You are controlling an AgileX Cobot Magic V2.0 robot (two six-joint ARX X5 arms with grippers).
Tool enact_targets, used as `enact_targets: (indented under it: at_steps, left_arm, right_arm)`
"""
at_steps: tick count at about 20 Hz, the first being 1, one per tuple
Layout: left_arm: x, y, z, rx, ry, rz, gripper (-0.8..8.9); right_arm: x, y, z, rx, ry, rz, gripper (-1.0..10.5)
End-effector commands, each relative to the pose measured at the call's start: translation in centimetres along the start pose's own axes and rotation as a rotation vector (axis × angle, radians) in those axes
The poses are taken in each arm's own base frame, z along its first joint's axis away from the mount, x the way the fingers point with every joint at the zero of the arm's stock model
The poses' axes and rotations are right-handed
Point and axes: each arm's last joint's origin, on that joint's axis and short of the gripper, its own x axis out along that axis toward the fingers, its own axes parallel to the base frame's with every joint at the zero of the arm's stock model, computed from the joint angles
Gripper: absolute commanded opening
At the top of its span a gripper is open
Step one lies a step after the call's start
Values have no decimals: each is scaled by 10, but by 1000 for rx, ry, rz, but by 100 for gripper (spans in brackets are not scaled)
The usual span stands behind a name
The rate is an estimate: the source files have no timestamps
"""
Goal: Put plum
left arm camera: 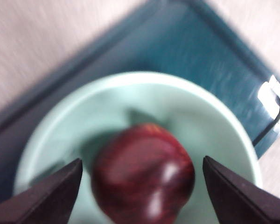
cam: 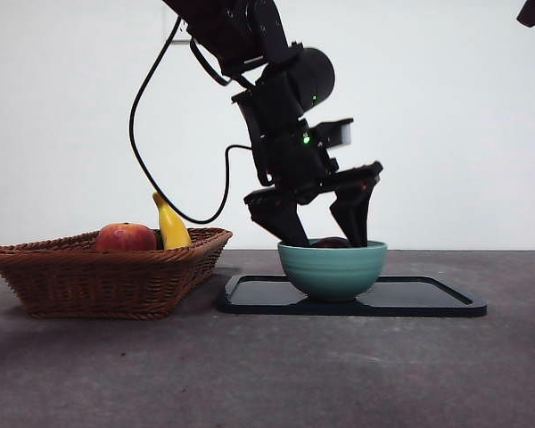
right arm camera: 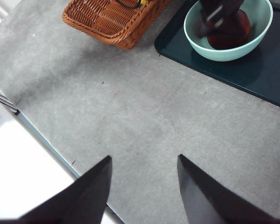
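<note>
Nearest item: the wicker basket (cam: 107, 276) is sitting closest to the front camera, at about 9 o'clock from the bowl, carrying a red-orange fruit (cam: 125, 237) and a banana (cam: 171, 227).
Tray: the dark tray (cam: 428, 299) is lying flat on the grey table (cam: 267, 374), just beside the basket.
Bowl: the teal bowl (cam: 332, 267) is standing upright near the middle of the tray.
Plum location: the plum (left arm camera: 143, 175) is lying inside the bowl on its floor; only its dark top is showing over the rim in the front view.
My left pincer: my left gripper (left arm camera: 142, 186) is reaching down into the bowl, jaws spread, one at 9 o'clock and one at 3 o'clock of the plum, with clear gaps both sides; nothing is being pinched.
Key relation: the plum is sitting squarely between my jaws, directly below; I judge closing them on it and then a straight lift is what remains.
Plum axis: the fruit is round, with no marked long axis; which way it points I cannot tell.
My right pincer: my right gripper (right arm camera: 142, 186) is waiting well apart, jaws spread and empty, so my left arm is the nearer.
</note>
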Motion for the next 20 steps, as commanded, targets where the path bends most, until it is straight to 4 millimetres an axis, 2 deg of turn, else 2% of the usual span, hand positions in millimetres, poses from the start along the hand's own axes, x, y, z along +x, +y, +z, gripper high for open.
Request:
enact_targets:
  at_steps: [1,4,8,12,16,20]
  left_arm:
    - [15,-7,-1,37,28,-8,404]
    - [18,-11,-2,45,34,-13,398]
    - [18,-12,-2,48,33,-14,250]
    - [15,-12,0,47,30,-13,239]
    - [-10,-8,18,39,13,-7,240]
    - [-59,-6,45,33,-43,3,240]
  right_arm:
    - [0,1,3,-15,-6,6,223]
    - [0,1,3,-16,-6,6,223]
    - [0,1,3,-18,-6,6,223]
    - [0,1,3,-21,-7,-1,223]
    - [0,1,3,-21,-7,-2,223]
    - [0,1,3,-20,-7,-2,223]
